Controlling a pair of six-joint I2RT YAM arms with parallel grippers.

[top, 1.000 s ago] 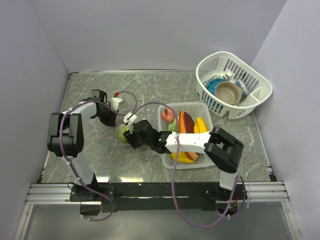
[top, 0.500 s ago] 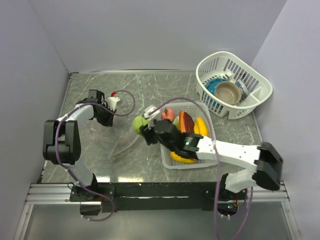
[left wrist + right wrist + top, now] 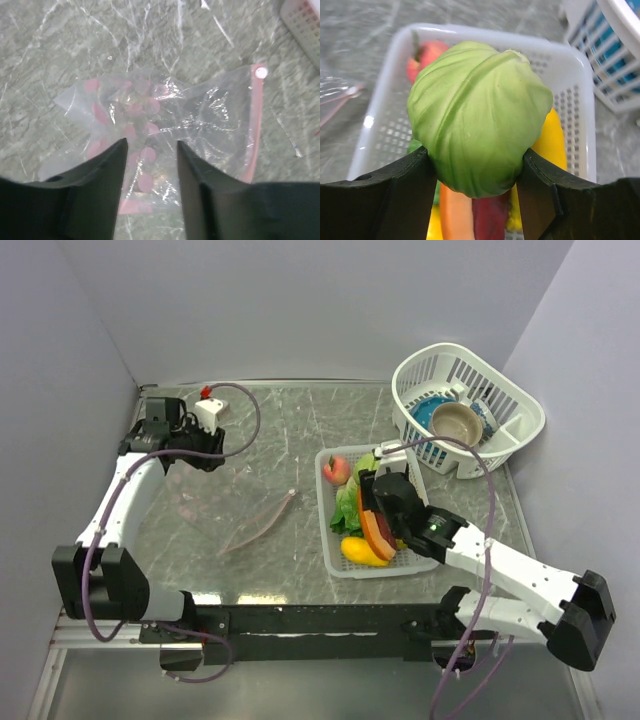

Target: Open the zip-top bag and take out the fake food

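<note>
Zip-top bag (image 3: 225, 512) lying flat and slightly crumpled on the marbled table (image 3: 290, 430), left of the white perforated tray (image 3: 335, 566) and apart from it. Its pink zip strip (image 3: 262, 521) runs diagonally along the edge nearer the tray. In the left wrist view the clear film is printed with pink dots, and the strip follows its right-hand edge.

The left gripper (image 3: 150, 150) hangs above the bag with its fingers (image 3: 100, 190) spread and nothing between them — released. In the top view it sits toward the far left corner of the table.

The right gripper (image 3: 476, 155) is clenched on the green lettuce head (image 3: 480, 110), one finger pressed against each side, and holds it over the tray.

Lying in the tray are the pink-red fruit (image 3: 337, 470) at the far left corner, the orange and dark red slice (image 3: 378, 530), and the yellow banana piece (image 3: 362, 552) near the front edge.

At far right stands a white basket (image 3: 520, 426) holding a blue bowl (image 3: 428, 412) and a tan bowl (image 3: 457, 424) — well apart from the bag.
</note>
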